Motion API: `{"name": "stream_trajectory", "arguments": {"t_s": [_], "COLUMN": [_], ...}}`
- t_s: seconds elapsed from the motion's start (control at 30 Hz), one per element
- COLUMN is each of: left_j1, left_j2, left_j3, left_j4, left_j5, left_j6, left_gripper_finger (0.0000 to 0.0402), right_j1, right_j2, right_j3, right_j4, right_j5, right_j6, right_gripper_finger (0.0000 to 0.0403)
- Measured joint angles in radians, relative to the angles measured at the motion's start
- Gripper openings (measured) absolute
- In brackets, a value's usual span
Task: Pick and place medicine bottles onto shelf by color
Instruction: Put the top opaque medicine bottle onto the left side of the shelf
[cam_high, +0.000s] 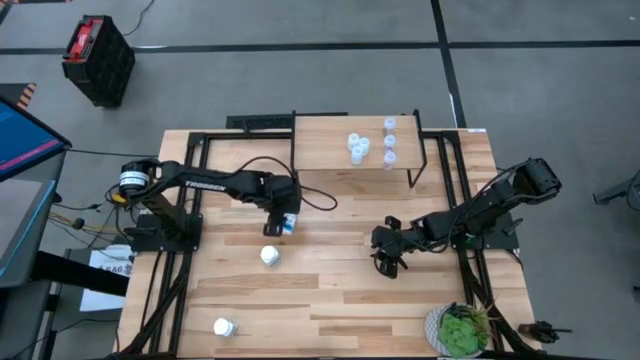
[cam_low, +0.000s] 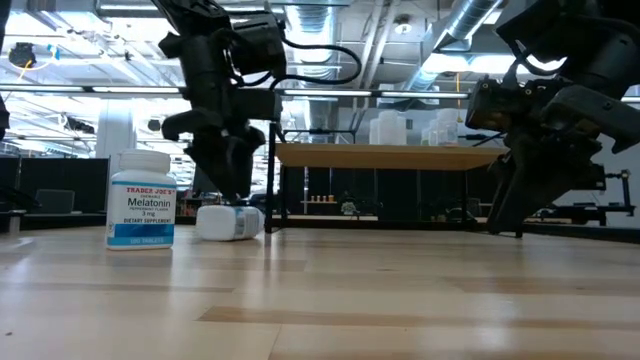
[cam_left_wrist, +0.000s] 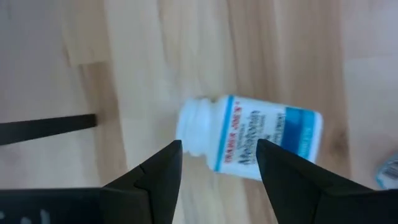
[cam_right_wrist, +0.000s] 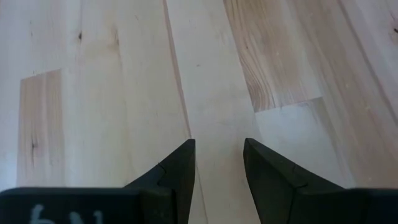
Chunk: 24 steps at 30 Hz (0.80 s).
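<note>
Wood worktop (cam_high: 330, 300): L gripper (cam_left_wrist: 219, 163) above a lying white bottle (cam_left_wrist: 252, 138), fingers apart, not gripping. R gripper (cam_right_wrist: 219, 163) fingers apart, empty. Shelf (cam_high: 325, 150) at back w/ six small bottles (cam_high: 372, 146).

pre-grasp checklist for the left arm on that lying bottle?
1. Left tool open: ok, fingers apart, nothing between them.
2. Aligned with the lying bottle: ok, it lies just beyond the gap, on its side.
3. Bottle free of neighbours: ok, the other white bottles sit well apart.
4. Shelf has room: ok, pale bottles are grouped toward one end, the rest bare.
5. Right tool out of the way: ok, open over bare table.
6. Cap seated: cannot tell.
</note>
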Motion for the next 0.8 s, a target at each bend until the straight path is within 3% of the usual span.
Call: {"name": "stream_trajectory", "arguments": {"t_s": [0.2,0.5,0.67,0.8], "left_j1": [-0.033,-0.059,-0.071,-0.094], "left_j2": [-0.01,-0.013,-0.013,-0.013], "left_j3": [0.0,-0.002,-0.041,-0.054], "left_j4": [-0.06,-0.169,-0.083,0.003], "left_j5": [-0.012,-0.015,-0.008,0.063], "left_j6": [0.017,-0.08,-0.024,-0.038], "left_gripper_finger": [0.0194,0.0194,0.0194,0.0194], "right_j1": [0.0,0.0,0.0,0.0], "right_j2": [0.0,0.0,0.0,0.0], "right_j3": [0.0,0.0,0.0,0.0], "right_j4": [0.002,0.015,0.043,0.06], "right_j5": [0.0,0.0,0.0,0.0], "right_j6": [0.0,0.0,0.0,0.0], "right_gripper_finger": [0.0159,0.0159,0.0159,0.0159]}}
